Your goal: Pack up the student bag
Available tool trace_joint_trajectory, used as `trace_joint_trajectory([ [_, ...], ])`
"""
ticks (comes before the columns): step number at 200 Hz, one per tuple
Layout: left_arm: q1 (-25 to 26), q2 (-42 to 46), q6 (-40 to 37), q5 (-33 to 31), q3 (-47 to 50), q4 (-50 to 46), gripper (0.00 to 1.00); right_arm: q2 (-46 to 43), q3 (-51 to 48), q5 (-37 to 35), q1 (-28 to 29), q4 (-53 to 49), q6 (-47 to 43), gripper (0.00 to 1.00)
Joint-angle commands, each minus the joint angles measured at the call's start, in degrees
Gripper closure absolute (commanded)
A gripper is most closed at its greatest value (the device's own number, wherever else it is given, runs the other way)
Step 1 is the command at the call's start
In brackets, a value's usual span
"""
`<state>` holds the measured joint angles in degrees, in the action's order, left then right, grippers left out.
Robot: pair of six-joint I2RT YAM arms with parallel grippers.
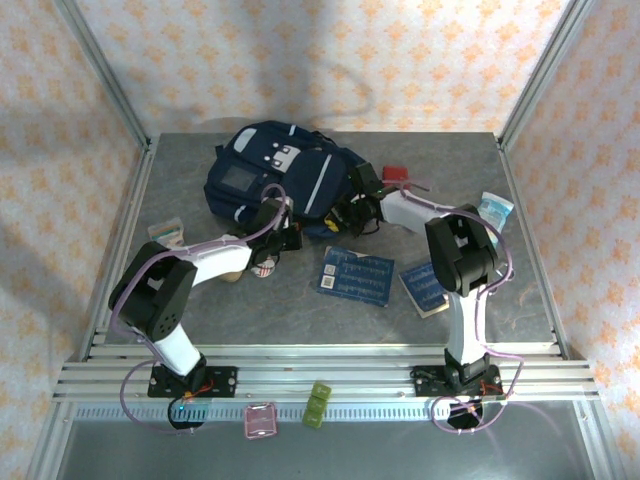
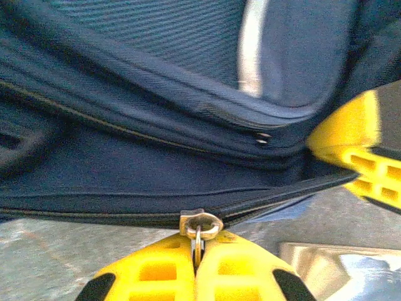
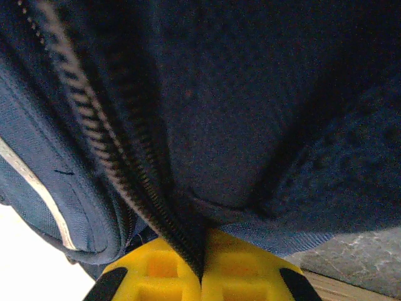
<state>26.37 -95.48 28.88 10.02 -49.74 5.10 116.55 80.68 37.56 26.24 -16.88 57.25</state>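
The student bag (image 1: 270,170), a navy backpack with a white stripe and grey front patches, lies at the back middle of the table. My left gripper (image 1: 283,228) is at its near edge. In the left wrist view this left gripper (image 2: 198,252) is shut on the metal zipper pull (image 2: 200,226) of the bag (image 2: 156,125). The zipper gapes slightly to the right of the pull. My right gripper (image 1: 350,212) is at the bag's right side. In the right wrist view the right gripper (image 3: 202,271) is shut on the bag's zipper edge (image 3: 135,188) and fabric. The right fingers (image 2: 357,153) also appear in the left wrist view.
Two flat blue patterned books (image 1: 357,275) (image 1: 425,288) lie in front of the bag. A red item (image 1: 395,174) and a light-blue packet (image 1: 494,208) sit at the right, a small case (image 1: 167,232) at the left. A pink box (image 1: 261,420) and green item (image 1: 318,404) rest by the front rail.
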Motion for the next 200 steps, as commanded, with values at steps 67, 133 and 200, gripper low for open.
trace_joint_trajectory([
  [67,-10.90,7.42,-1.06,-4.57,4.57,-2.50,0.92,-0.70,2.47,-5.06,-2.95,4.49,-2.68,1.00],
  [133,-10.20,17.53,-1.19,-5.81,6.23,0.72,0.66,3.22,14.66,-6.65,-2.86,-3.51,-15.07,0.71],
  [200,-9.93,23.08,3.29,7.82,7.64,2.36,0.52,-10.25,5.05,-13.06,-3.18,-5.95,-24.87,0.41],
])
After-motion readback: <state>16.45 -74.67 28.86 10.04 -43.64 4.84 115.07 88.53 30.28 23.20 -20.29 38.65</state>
